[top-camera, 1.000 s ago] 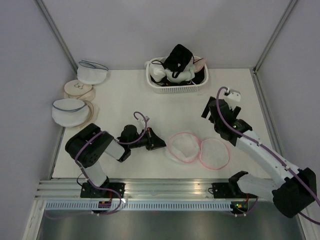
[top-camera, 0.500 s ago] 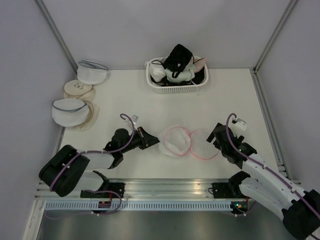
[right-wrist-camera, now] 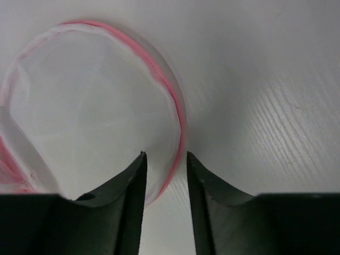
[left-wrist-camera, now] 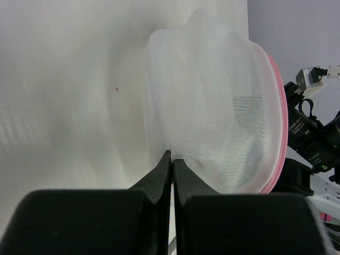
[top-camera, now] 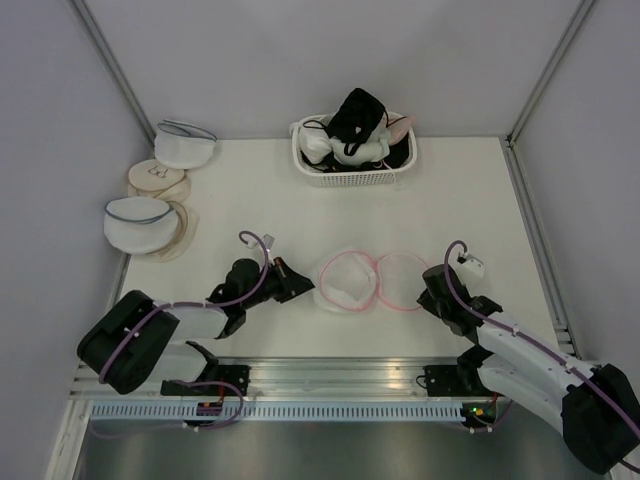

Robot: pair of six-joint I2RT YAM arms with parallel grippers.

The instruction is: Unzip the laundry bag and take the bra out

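Observation:
The laundry bag lies unzipped at the table's centre, its two white mesh halves with pink trim side by side. My left gripper is shut on the mesh edge of the left half, tips pinched together. At the right half, my right gripper is down low. Its jaws stand apart, astride the pink rim without touching it. A black bra lies on top of the pile in the basket at the back.
The white basket at the back centre holds several light garments under the black one. Two white mesh bags with blue-grey trim and round beige pads sit along the left wall. A metal rail runs along the near edge.
My right arm swung down from the back to the bag's right half, and its jaws narrowed. My left arm drew back leftward, dragging the bag a little to the left.

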